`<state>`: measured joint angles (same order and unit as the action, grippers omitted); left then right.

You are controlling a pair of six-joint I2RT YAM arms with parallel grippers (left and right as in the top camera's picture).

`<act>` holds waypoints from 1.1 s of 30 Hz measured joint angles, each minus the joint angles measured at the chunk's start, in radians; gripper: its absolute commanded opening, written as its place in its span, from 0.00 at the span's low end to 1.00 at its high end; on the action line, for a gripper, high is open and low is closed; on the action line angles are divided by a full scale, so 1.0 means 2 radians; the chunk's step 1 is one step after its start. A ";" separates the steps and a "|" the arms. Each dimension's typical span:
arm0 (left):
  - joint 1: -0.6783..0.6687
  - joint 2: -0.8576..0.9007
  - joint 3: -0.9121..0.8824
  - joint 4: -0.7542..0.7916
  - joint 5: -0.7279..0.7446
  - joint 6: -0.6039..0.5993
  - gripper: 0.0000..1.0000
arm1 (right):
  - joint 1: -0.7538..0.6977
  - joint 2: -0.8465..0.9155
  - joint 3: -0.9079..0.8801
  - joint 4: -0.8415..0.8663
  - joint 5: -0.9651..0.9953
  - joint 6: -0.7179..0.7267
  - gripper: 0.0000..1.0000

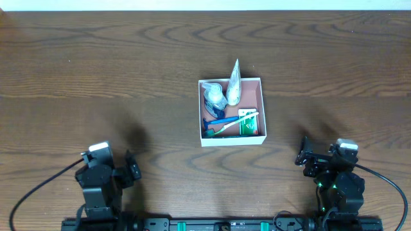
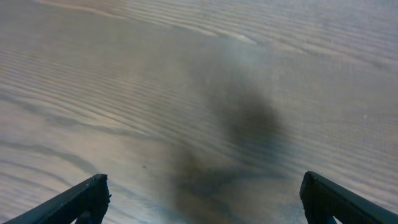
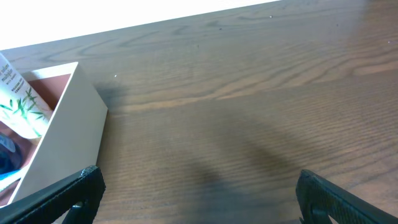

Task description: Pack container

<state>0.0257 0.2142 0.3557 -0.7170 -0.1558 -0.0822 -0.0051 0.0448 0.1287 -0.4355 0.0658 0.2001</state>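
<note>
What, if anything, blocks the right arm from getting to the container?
Nothing visible, so probably yes: only bare table lies between the right gripper, open and holding nothing, and the container's near wall. Its actual reach can't be confirmed.

The box (image 1: 231, 142) has white walls and a pink inside; the table (image 1: 96, 77) is brown with wavy grain.

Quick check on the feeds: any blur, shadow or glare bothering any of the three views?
Overhead: sharp and evenly lit, container clear, soft arm shadows on the table. Left wrist: wood grain looks soft, with a dark smudgy shadow ahead of the open left claw. Right wrist: grain crisp, container wall readable, but the strip beyond the table's far edge is blown out white.
</note>
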 measured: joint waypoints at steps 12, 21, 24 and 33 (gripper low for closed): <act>0.000 -0.053 -0.069 0.013 0.016 0.000 0.98 | 0.000 0.000 0.000 0.000 0.000 0.000 0.99; 0.000 -0.095 -0.093 0.024 0.022 0.000 0.98 | 0.000 0.000 0.000 0.000 0.000 0.000 0.99; 0.000 -0.097 -0.093 0.024 0.022 0.000 0.98 | 0.000 0.000 0.000 0.000 0.000 0.000 0.99; 0.000 -0.098 -0.093 0.024 0.022 0.000 0.98 | 0.000 0.000 0.000 0.000 0.000 0.000 0.99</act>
<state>0.0257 0.0185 0.1707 -0.6689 -0.1116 -0.0822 -0.0051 0.0448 0.1287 -0.4358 0.0658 0.2001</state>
